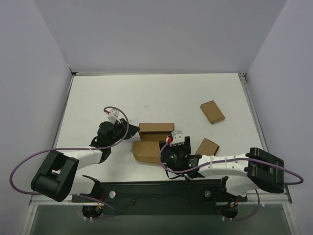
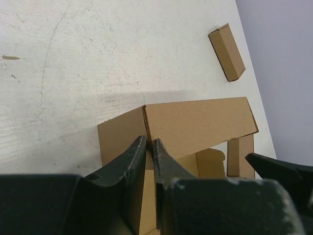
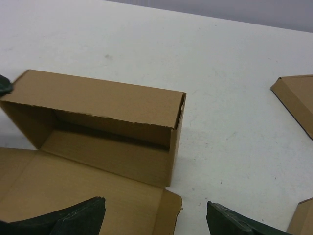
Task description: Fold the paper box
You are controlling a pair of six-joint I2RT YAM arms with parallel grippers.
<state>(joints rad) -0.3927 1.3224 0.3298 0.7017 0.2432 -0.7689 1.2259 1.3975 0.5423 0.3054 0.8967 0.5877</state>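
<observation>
**task thing:** half-folded plain brown cardboard paper box (image 1: 155,129), mid-worktop b/w the two arms, closer to the bases than the far edge. Body is up in box shape w/ its open side facing the near edge. One big flat flap (image 3: 73,186) lies out on that side.
**long axis:** left-right in the top view, so one short end faces each arm.
**left tool** (image 2: 149,145)**:** black fingers nearly together, pinched on a thin upright card wall at the box's left end. Brown card shows in the slit b/w them.
**right tool** (image 3: 156,203)**:** fingers wide apart, nothing b/w them. It hangs just over the flap's right edge, box mouth straight ahead of it.
**key relation:** the flap sits under and in front of the right tool, its fold line parallel to the long axis. Prob the next bit is getting that flap up toward the open side, w/ the left arm acting as anchor.
**nearer arm:** both right at it. Left is touching, right doesn't look like it is.
**surface:** white matte worktop (image 1: 146,93), scuffed, w/ a small dark mark. Card could prob slide on it if the pinch slips.
**room:** pale grey walls (image 1: 161,34) on three sides. Two small flat brown cardboard boxes lie to the right, one back-right (image 1: 212,111) well apart, one (image 1: 207,146) near the right arm.
</observation>
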